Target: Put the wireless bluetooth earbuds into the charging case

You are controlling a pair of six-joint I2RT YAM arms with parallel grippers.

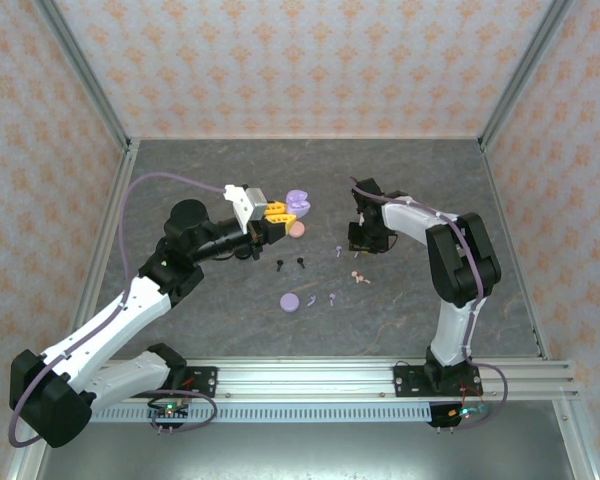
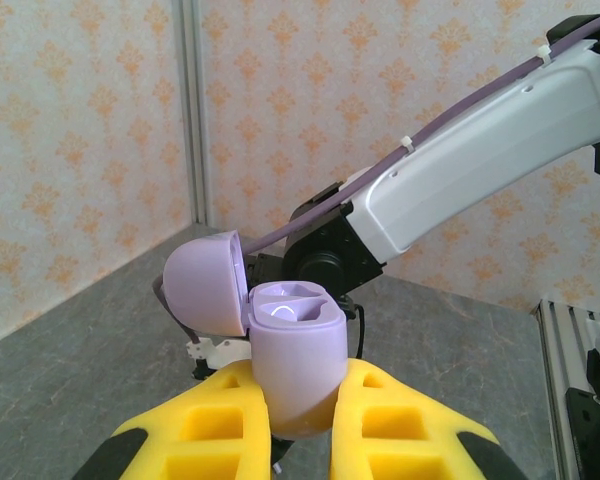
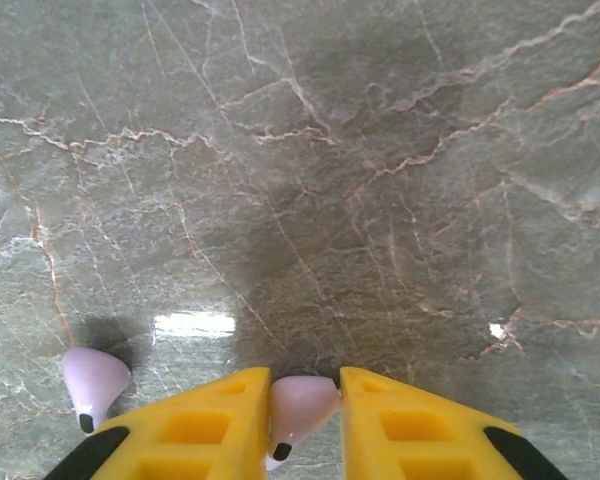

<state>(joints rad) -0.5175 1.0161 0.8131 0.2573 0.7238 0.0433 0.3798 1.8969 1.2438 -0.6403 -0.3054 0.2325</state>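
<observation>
Lilac rounded charging case [image 2: 295, 335], lid open, clamped in left tool [image 2: 299, 378], right tool [image 3: 302, 380] pinching glossy pale earbud [image 3: 302, 402]

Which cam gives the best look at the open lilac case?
Left wrist: the lilac case sits big and centred, clamped by the left gripper, lid flipped back, both wells facing the lens. Top external shows it as a small purple blob at that gripper. Right wrist faces the tabletop, right gripper closed on an earbud.

Left end effector [image 2: 302, 385] and right end effector [image 3: 302, 388] both pinched closed.
</observation>
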